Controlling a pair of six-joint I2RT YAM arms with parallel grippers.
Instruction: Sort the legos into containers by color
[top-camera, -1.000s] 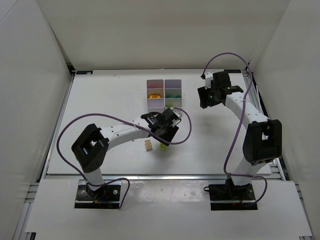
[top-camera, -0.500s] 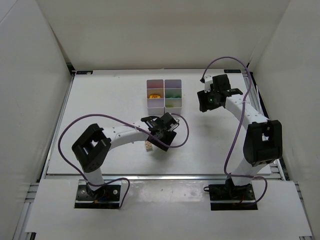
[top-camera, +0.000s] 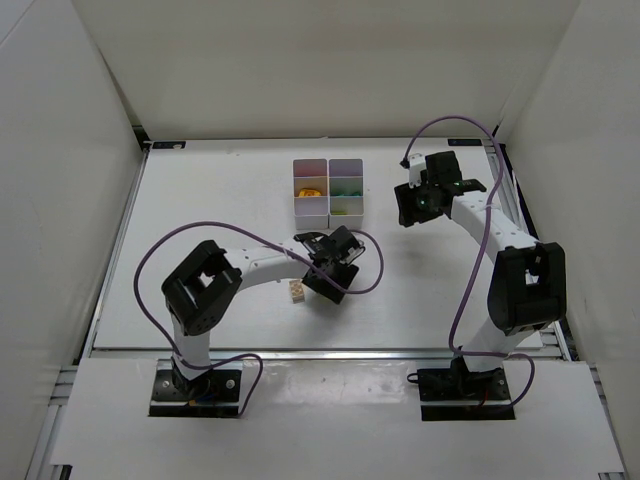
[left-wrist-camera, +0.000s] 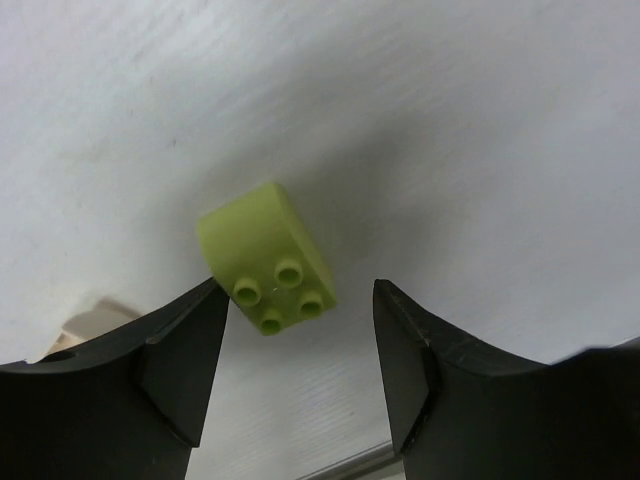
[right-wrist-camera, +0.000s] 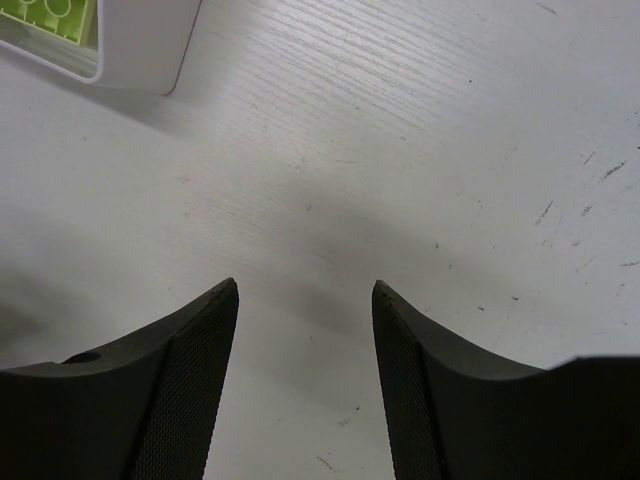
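Note:
A lime brick lies tipped on the table with its studs toward the left wrist camera. My left gripper is open just short of it, and the brick's near corner is level with the left fingertip; from above this gripper hides the brick. A tan brick lies just left of it, showing again as the tan brick. The containers stand at mid-table, holding orange, green and lime legos. My right gripper is open over bare table to their right, with nothing between its fingers.
A corner of the containers, with a lime brick inside, shows at the top left of the right wrist view. White walls enclose the table on three sides. Purple cables loop from both arms.
My left gripper has moved toward the table's near edge and now covers the lime brick from above. The right gripper has shifted only slightly.

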